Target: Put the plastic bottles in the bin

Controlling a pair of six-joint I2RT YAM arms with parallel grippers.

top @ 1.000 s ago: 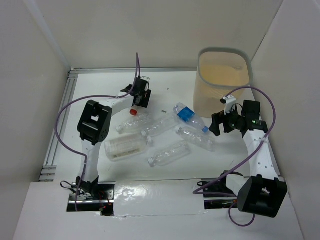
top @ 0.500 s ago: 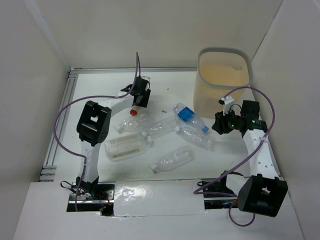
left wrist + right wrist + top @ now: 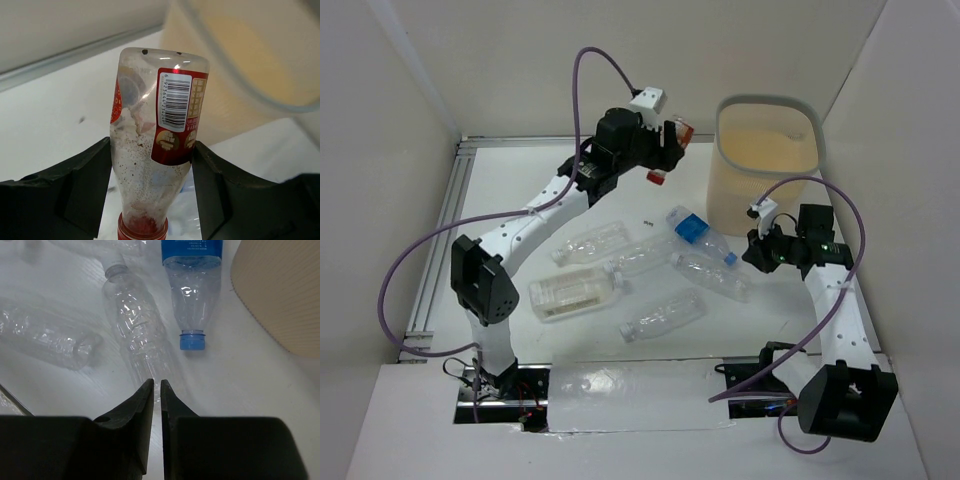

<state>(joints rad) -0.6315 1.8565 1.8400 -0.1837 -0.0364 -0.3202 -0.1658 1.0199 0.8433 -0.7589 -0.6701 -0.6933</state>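
Note:
My left gripper [image 3: 667, 148] is raised beside the bin [image 3: 750, 195] and is shut on the small red-capped bottle [image 3: 150, 100], held cap-down between the jaws [image 3: 151, 145]. The beige bin [image 3: 260, 55] fills the space just right of it. Several clear plastic bottles lie on the table: a blue-labelled one [image 3: 692, 228], a wide squarish one [image 3: 570, 292] and plain ones [image 3: 710, 275] [image 3: 665, 315]. My right gripper [image 3: 757, 248] hangs low, jaws almost together [image 3: 157, 382], tips in the air, clear of the plain bottles [image 3: 135, 320].
White walls enclose the table on three sides. A metal rail [image 3: 440, 240] runs along the left edge. Purple cables loop off both arms. The bin's wall [image 3: 280, 295] stands close behind my right gripper, past the blue cap [image 3: 192, 341].
My left arm has lifted the red-capped bottle off the table and swung it right, toward the bin. My right gripper's jaws have closed from wide open. One plain bottle near the front shifted slightly.

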